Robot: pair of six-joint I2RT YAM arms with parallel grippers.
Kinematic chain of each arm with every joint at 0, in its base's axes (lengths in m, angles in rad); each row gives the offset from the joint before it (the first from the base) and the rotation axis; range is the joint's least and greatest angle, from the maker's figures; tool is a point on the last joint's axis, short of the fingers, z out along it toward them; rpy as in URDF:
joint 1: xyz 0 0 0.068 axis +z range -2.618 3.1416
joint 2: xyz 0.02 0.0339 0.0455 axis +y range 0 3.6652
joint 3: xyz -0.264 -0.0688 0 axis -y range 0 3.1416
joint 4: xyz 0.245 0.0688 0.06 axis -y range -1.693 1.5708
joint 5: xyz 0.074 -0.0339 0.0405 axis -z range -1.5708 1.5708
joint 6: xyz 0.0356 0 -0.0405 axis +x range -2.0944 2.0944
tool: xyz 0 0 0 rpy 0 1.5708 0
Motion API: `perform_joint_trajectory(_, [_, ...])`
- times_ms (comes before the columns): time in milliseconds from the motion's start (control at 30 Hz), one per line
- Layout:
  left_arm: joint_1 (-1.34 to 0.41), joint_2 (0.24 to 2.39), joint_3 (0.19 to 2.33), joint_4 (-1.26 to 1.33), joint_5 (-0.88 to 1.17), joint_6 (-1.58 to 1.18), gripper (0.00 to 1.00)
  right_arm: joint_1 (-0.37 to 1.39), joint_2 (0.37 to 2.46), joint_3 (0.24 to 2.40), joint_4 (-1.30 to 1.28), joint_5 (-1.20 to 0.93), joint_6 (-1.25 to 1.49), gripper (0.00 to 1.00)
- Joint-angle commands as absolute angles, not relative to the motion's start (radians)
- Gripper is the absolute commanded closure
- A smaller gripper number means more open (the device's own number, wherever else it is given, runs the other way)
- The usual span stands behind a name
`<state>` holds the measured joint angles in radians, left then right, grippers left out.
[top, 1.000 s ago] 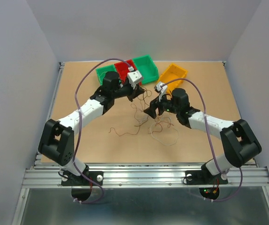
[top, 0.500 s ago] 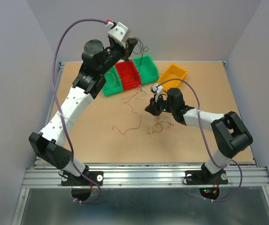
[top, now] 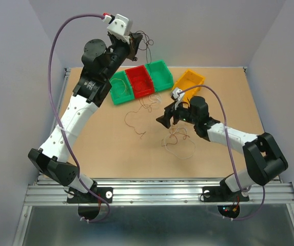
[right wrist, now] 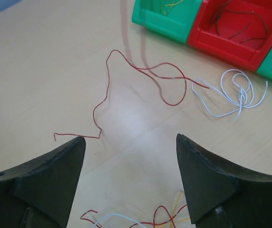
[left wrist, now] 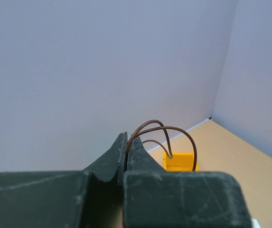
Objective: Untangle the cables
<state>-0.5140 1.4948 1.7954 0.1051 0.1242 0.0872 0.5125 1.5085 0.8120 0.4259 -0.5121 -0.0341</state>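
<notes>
Pinching a hair-thin brown wire (left wrist: 166,129) between fully closed black jaws, the left gripper (left wrist: 127,142) is hanging high in the air above the far bins, and the wire is arching out of its tips in small loops. Small white print is showing on that arm's black joint (top: 89,85), too small to read. The right gripper (right wrist: 131,142) is hovering low over the tan wooden tabletop (right wrist: 41,57) with its jaws spread wide, gripping nothing. Just beyond its fingertips a thin red wire (right wrist: 108,85) is lying in a wavy line, one end just beside a coiled white wire (right wrist: 235,92). A small loose tangle of red, white and yellow wires (top: 177,142) is lying beneath that gripper, towards the near edge. Farther back, a red plastic bin (right wrist: 221,45) is holding dark wires between two green plastic bins (right wrist: 159,23), and a yellow plastic bin (top: 189,82) is sitting apart.
</notes>
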Motion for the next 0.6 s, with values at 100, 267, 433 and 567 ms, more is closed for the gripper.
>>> perform_joint_trajectory(100, [-0.520, 1.417, 1.717, 0.146, 0.224, 0.038, 1.00, 0.522, 1.356, 0.689, 0.632, -0.496, -0.003, 0.16])
perform_joint_trajectory(267, [-0.522, 1.408, 1.732, 0.146, 0.277, 0.011, 1.00, 0.523, 1.330, 0.605, 0.856, -0.515, 0.095, 0.12])
perform_joint_trajectory(433, [-0.523, 1.402, 1.741, 0.146, 0.296, 0.003, 1.00, 0.523, 1.391, 0.595, 1.025, -0.492, 0.173, 0.12])
perform_joint_trajectory(567, [-0.523, 1.436, 1.736, 0.146, 0.236, 0.011, 1.00, 0.522, 1.411, 0.603, 1.026, -0.494, 0.169, 0.12])
